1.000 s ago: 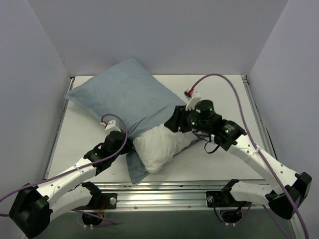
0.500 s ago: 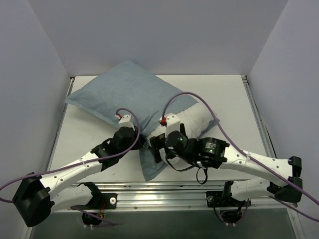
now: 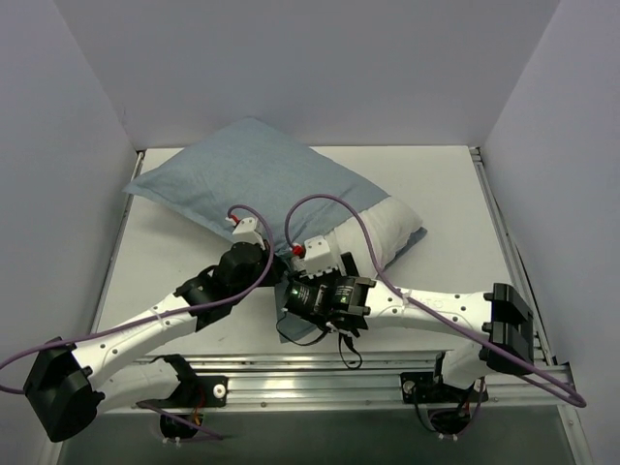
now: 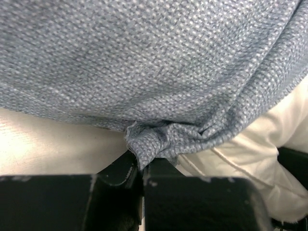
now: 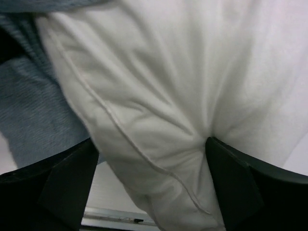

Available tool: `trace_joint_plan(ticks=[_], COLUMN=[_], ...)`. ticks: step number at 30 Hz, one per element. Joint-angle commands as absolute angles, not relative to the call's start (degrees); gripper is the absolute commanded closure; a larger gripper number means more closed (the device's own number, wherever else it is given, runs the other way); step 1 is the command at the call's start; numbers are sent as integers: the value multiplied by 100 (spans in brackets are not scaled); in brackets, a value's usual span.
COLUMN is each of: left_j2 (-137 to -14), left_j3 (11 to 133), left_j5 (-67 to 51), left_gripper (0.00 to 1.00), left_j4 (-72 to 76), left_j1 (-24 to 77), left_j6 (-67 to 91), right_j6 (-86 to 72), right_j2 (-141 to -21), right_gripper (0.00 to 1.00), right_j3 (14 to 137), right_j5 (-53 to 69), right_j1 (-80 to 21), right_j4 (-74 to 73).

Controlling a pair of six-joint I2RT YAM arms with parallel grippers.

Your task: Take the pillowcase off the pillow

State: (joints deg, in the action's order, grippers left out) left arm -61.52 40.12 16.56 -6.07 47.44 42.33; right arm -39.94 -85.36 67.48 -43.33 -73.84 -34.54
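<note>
Pillowcase (image 4: 159, 144) pinched in left jaws – seen by wrist cam only; right jaws wide, straddling pillow (image 5: 159, 120)

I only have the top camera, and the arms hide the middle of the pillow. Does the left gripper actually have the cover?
Observer: Yes. In the left wrist view the left gripper is shut on a bunched fold of the pillowcase.
Operator: And the right one?
Observer: On the right gripper the fingers stand apart, with a seamed corner of the white pillow between them, against the right one. Whether it squeezes, I cannot tell.
</note>
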Motion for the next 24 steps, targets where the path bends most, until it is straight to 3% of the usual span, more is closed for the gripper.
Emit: trace_joint_plan(ticks=[1, 2, 3, 4, 5, 6, 13, 24], left_j2=[-5827, -5801, -5783, -5775, -5757, -5757, -5853, -6109], left_j3=[4193, 4175, 4157, 4140, 4140, 4131, 4104, 3561], left_j5=[2127, 2144, 2162, 2197, 2215, 2224, 2136, 2961], left_gripper=[98, 98, 98, 98, 98, 98, 98, 98], left_j4=[9, 9, 9, -217, -237, -272, -202, -1044], left_j1=[4737, 4737, 4737, 4729, 4729, 4737, 4737, 4711], left_j6=[4201, 4210, 4227, 4236, 4228, 4228, 4184, 4613], right_j6=[-4867, -4869, -4843, -4817, -4599, -4344, -2313, -1161], right_j2=[-8789, -8806, -8789, -8754, -8632, -8553, -7489, -7013], right_gripper=[17, 27, 63, 83, 96, 100, 100, 100], right_j3=[6469, 6356, 6320, 6276, 6249, 6240, 6906, 8981], right_j5=[-5149, -5246, -5247, -5256, -5204, -5116, -3859, -3402], right_j1=[-7093, -7023, -6892, -6838, -6803, -6777, -6785, -6293], right_j4=[-4376, -4351, -4298, -4150, -4009, -3799, -1637, -923])
